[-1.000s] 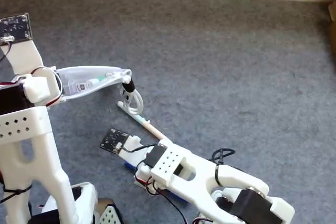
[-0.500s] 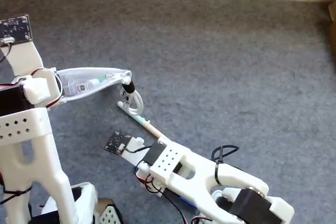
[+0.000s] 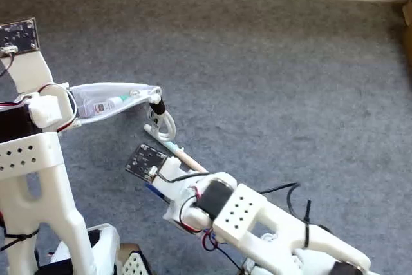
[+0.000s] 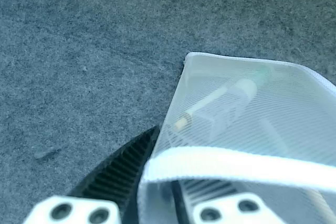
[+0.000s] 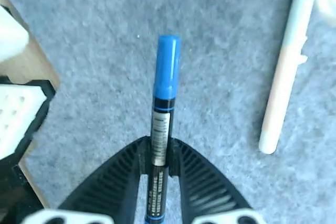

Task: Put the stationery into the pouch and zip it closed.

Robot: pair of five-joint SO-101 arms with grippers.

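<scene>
Left claw [image 4: 160, 179] clamps the pouch [image 4: 252, 114]; right claw [image 5: 158, 148] clamps a blue marker [image 5: 164, 93].
High view: the pouch is held near the grey worktop's [image 3: 290, 82] left edge, and the surface stretches wide to its right; a white pen [image 3: 172, 148] lies between its zip end and the right arm. Left wrist view: the claw pinches the pouch's white-trimmed rim. Right wrist view: the marker's cap juts past the claw, with the pen apart beside it.
</scene>
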